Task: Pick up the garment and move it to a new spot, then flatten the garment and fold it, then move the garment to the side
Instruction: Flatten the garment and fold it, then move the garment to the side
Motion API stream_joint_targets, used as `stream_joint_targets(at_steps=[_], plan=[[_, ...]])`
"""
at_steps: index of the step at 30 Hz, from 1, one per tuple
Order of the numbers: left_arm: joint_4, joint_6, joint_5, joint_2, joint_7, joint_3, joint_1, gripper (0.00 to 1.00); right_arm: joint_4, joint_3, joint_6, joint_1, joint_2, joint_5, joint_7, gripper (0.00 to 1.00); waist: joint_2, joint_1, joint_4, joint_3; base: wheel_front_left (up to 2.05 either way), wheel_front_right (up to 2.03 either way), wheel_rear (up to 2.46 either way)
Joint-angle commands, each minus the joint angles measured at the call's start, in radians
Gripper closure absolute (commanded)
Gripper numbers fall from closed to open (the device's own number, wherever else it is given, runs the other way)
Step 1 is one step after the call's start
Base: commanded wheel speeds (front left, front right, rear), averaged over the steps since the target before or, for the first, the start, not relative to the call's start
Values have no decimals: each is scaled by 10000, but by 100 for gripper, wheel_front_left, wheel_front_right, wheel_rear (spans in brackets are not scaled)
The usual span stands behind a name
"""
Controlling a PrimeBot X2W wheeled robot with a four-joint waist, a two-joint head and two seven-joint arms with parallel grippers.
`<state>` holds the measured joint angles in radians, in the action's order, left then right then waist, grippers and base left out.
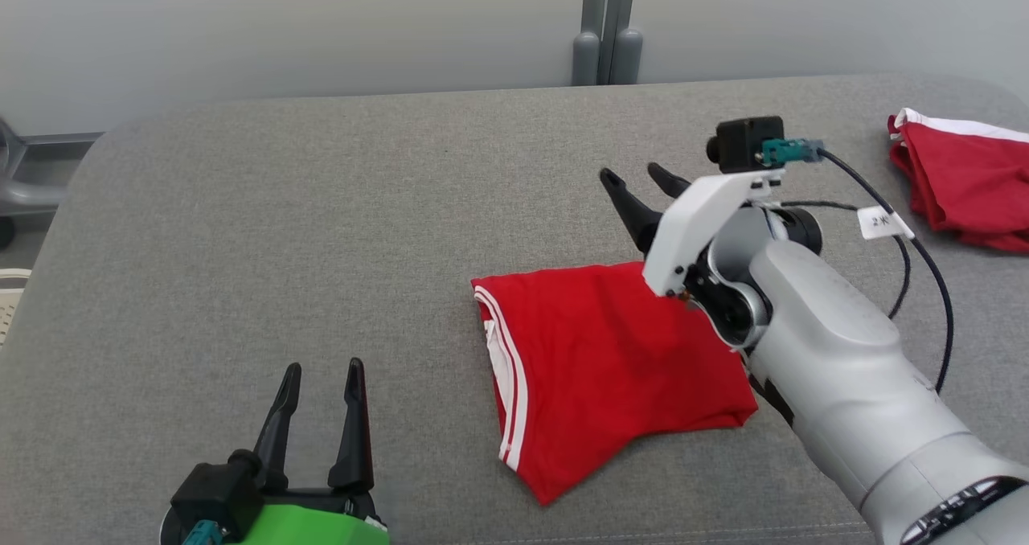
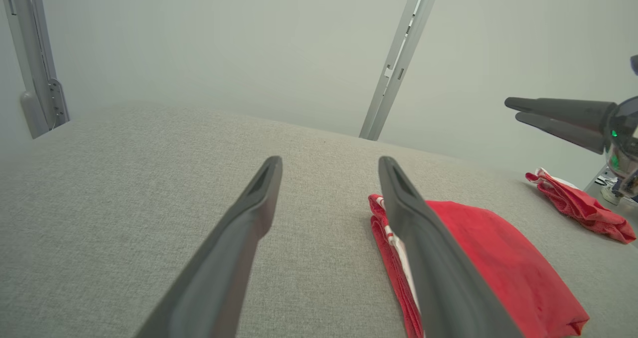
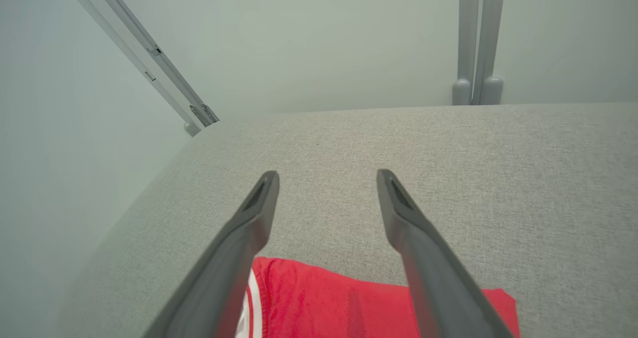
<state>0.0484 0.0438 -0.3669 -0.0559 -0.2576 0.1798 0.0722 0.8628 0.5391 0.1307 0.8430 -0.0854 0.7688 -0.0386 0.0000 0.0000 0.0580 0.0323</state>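
Observation:
A folded red garment [image 1: 599,360] with white stripes along its left edge lies flat on the grey table [image 1: 321,231], right of centre. My right gripper [image 1: 639,179] hovers above the garment's far right corner, open and empty, fingers pointing away over bare table. In the right wrist view the garment [image 3: 349,303] lies below the gripper [image 3: 326,178], under the fingers' bases. My left gripper [image 1: 321,368] is open and empty at the lower left, apart from the cloth. The left wrist view shows the garment [image 2: 478,258] beside and behind the right finger of the left gripper [image 2: 329,163].
A second red garment with a white band [image 1: 965,179] lies crumpled at the table's far right edge, also seen as a red heap [image 2: 578,203]. Grey posts [image 1: 607,22] stand behind the table against a pale wall. A black cable [image 1: 924,256] loops from my right wrist.

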Motion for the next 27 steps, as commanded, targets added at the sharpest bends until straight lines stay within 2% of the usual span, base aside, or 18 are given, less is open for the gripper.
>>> stream_joint_targets(at_steps=[1,15,27], plan=[[-23,-17,83,-56,-3,42,77,0,-58,17,-1,-361,-239,-183,147,0,0,0,-62,74,0,0,0],[-193,-103,242,-226,91,220,-250,0,-829,2,-1,-2073,-1975,-206,-285,0,0,0,-204,636,0,0,0],[-262,-195,256,-370,157,254,-516,0,-1631,512,-1,-2394,-3001,885,-2674,0,0,0,449,1051,0,0,0]])
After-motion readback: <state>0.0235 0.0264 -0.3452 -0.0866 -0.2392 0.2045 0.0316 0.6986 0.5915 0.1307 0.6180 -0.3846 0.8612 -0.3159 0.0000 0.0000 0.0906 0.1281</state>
